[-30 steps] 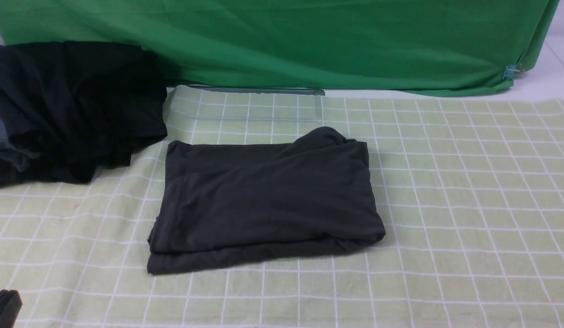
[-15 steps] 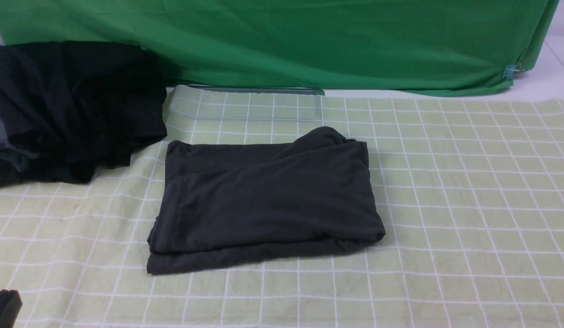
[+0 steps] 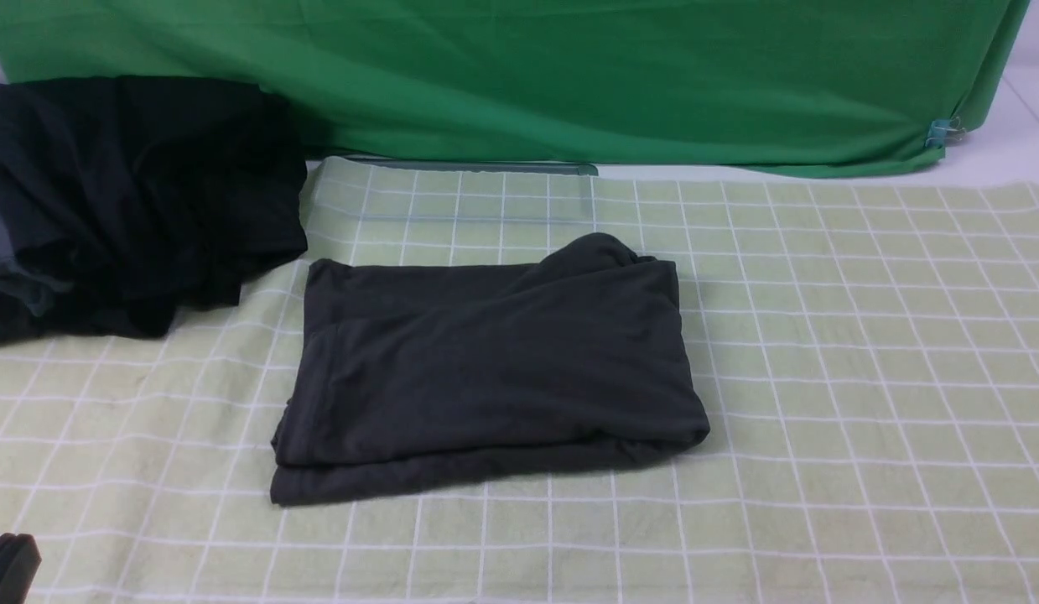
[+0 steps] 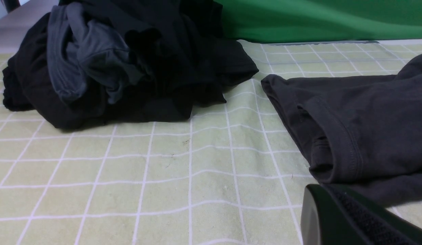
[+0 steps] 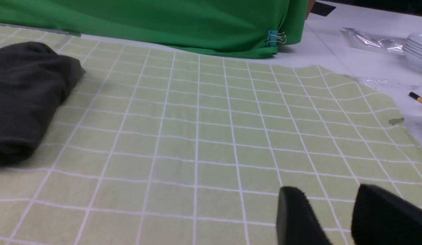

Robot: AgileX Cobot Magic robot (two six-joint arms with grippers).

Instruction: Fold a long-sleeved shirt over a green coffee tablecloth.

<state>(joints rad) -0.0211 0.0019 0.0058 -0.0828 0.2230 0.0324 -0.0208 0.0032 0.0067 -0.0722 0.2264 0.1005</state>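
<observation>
1. Two grippers sit low, clear of the long-sleeved shirt (image 3: pixel 485 369): the left gripper (image 3: pixel 7 566) shows only one black finger, its spread impossible to tell; the right gripper (image 5: pixel 337 217) has its fingers apart, holding nothing.
2. Folded, the shirt lies on the green coffee tablecloth (image 3: pixel 863 377); beyond it hangs a plain green cloth (image 3: pixel 569 75), left of it a dark garment heap (image 3: pixel 125 201).
3. Only the right wrist view shows stacked white plates (image 5: pixel 417 46) on the white surface (image 5: pixel 350 58), well beyond the shirt.
</observation>
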